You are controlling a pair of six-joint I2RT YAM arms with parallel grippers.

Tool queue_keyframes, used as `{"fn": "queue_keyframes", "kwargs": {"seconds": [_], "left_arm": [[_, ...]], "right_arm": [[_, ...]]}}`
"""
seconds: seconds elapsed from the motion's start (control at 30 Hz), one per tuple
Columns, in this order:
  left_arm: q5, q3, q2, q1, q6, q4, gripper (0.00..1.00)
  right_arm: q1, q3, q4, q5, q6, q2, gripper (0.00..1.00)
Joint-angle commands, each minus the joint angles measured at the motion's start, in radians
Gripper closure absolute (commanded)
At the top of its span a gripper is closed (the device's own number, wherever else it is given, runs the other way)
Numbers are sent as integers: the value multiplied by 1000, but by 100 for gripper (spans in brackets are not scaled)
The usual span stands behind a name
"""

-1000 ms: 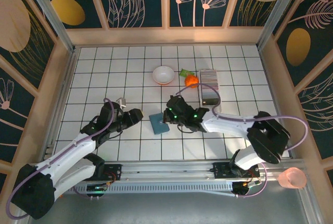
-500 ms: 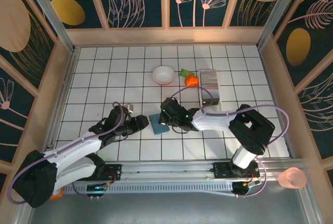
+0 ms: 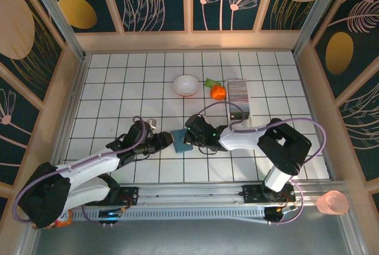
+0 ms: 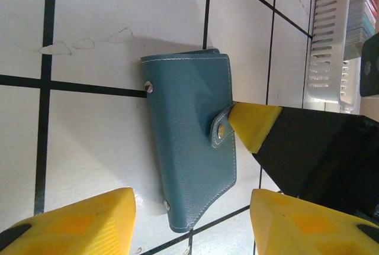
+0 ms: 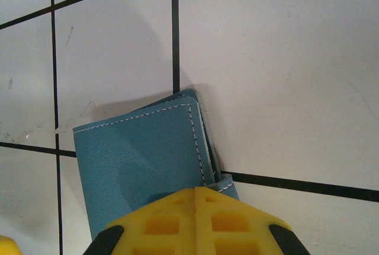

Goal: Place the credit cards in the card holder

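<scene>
Two pincers meet at the card holder (image 3: 181,141), which lies flat and folded shut on the white tiled worktop (image 3: 112,98), near the middle of its front half. We see the left pincer (image 4: 192,207) standing moderately wide, its yellow fingers (image 4: 77,219) one on each side of the holder's near end, and neither touches the teal cover. The right pincer (image 5: 195,207) is pressed fully together, and its pointed tip rests against the holder's snap strap (image 4: 220,128), with nothing gripped between its jaws. The credit cards (image 3: 237,91) stand edge-on as a striped stack in a grey slotted rack (image 3: 238,112) toward the far right, well apart from the holder. Just left of that rack we see an orange object (image 3: 218,92), and further left a white bowl (image 3: 186,84).
</scene>
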Motion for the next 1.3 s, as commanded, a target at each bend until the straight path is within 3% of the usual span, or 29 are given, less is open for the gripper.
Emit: {"fn": "queue_keyframes", "kwargs": {"seconds": [0.0, 0.43, 1.27], "left_arm": [[26, -22, 14, -10, -30, 78, 49], [20, -24, 116, -43, -50, 171, 60], [68, -12, 298, -70, -87, 386, 66]], "right_arm": [[-17, -43, -29, 46, 13, 0, 100], [-17, -82, 10, 26, 35, -2, 100], [-16, -109, 37, 11, 57, -33, 100]]}}
